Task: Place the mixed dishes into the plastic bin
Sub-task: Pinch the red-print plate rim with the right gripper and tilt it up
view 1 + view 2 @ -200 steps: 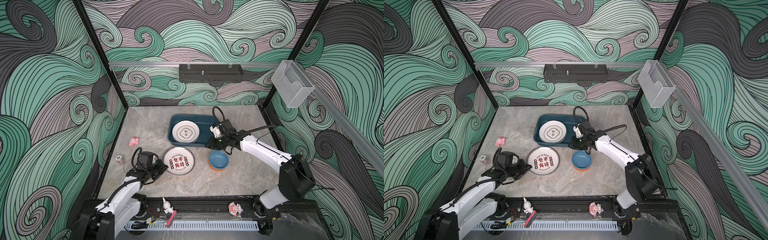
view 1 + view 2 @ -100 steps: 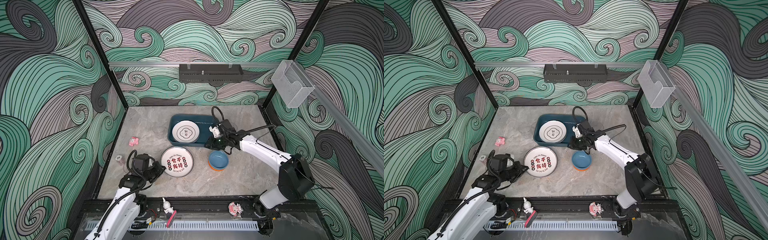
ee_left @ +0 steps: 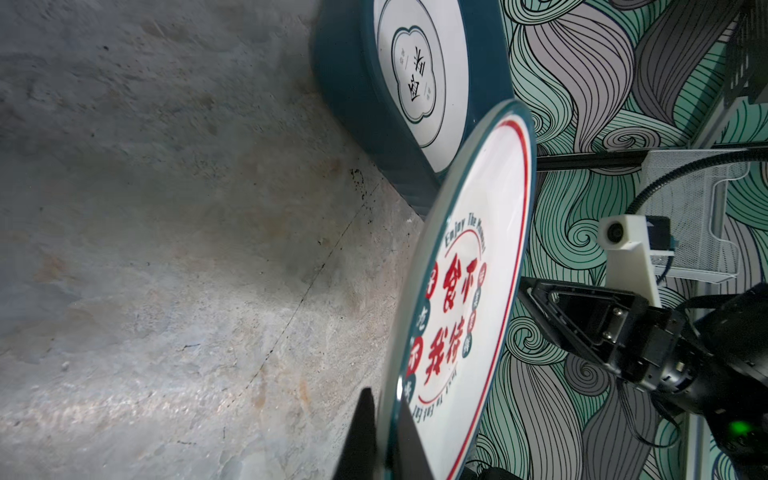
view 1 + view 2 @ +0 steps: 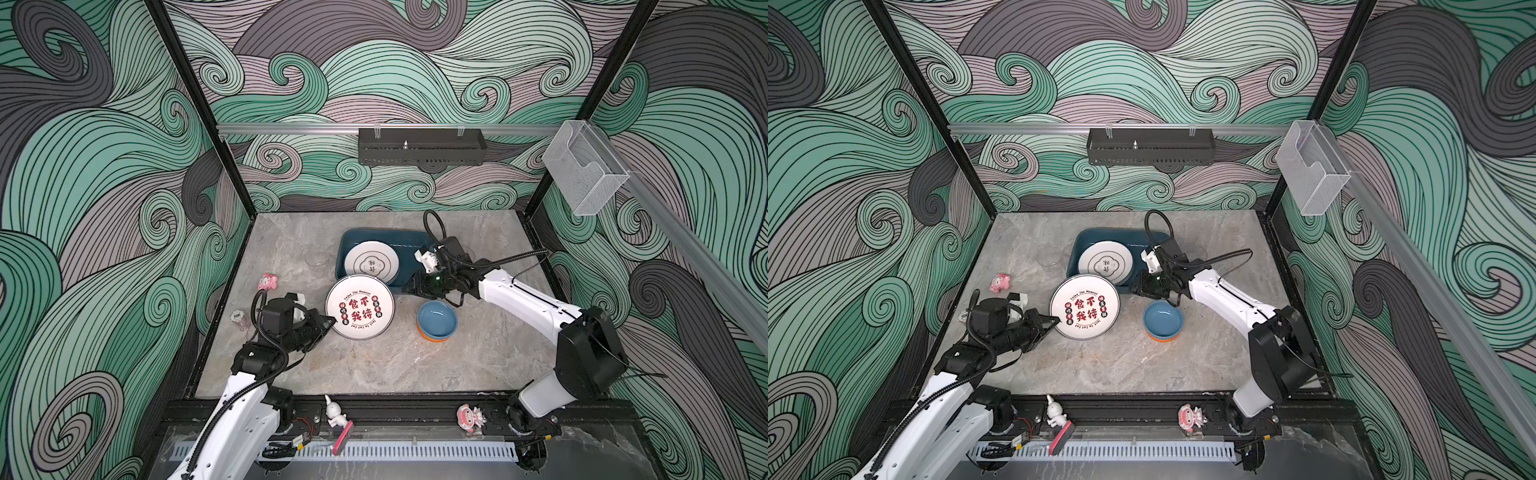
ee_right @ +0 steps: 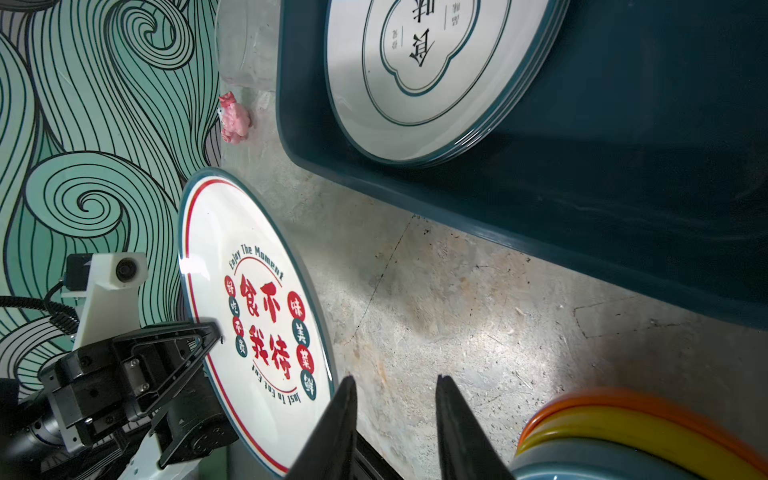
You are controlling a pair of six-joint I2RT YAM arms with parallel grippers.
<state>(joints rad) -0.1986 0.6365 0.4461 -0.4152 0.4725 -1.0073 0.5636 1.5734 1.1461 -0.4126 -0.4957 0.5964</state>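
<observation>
Plate [image 4: 360,306] is pinched at its rim by left gripper [image 4: 330,321], far edge beside bin [image 4: 388,236] wall; right gripper [image 5: 395,379] is held spread, empty.

- Grey marbled worktop [image 4: 374,365].
- Bin [image 4: 386,235] toward the back.
- Stacked bowls [image 4: 436,324] near its front.
- Pink figurine [image 4: 267,281] and clear tumbler [image 4: 316,258] left of the bin.
</observation>
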